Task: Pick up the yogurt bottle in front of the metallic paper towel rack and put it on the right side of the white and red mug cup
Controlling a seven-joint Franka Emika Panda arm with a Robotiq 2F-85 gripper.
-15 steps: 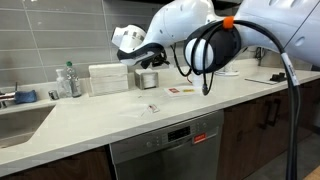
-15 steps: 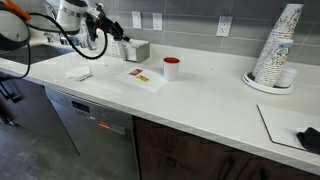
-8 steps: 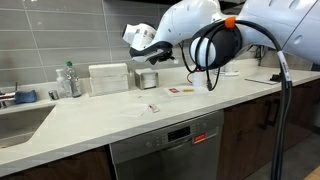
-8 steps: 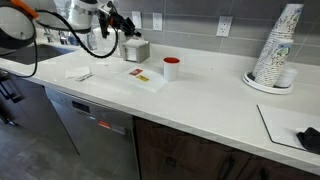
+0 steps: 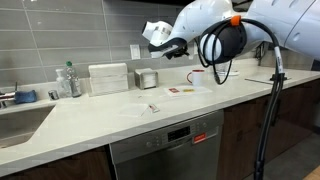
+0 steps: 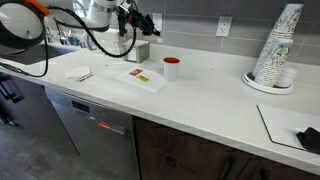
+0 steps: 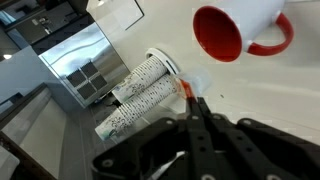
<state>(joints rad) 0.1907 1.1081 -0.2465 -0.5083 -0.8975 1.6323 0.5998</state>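
Note:
My gripper (image 5: 178,45) is raised above the counter, up and to the side of the metallic paper towel rack (image 5: 148,79), which also shows in an exterior view (image 6: 137,50). In the wrist view the fingers (image 7: 190,105) are pressed together on a small translucent yogurt bottle with a red-orange cap (image 7: 186,90). The white and red mug cup (image 6: 171,68) stands upright on the counter; it appears in the wrist view (image 7: 240,30) ahead of the fingers. In both exterior views the bottle is too small to make out.
A white box (image 5: 108,78) and clear plastic bottles (image 5: 68,80) stand by the wall near the sink (image 5: 20,115). A flat red-and-white packet (image 6: 140,75) and a white wrapper (image 6: 78,73) lie on the counter. A stack of paper cups (image 6: 277,48) stands far along it.
My gripper has risen from beside the metallic rack and moved along the counter towards the mug, fingers shut on the bottle.

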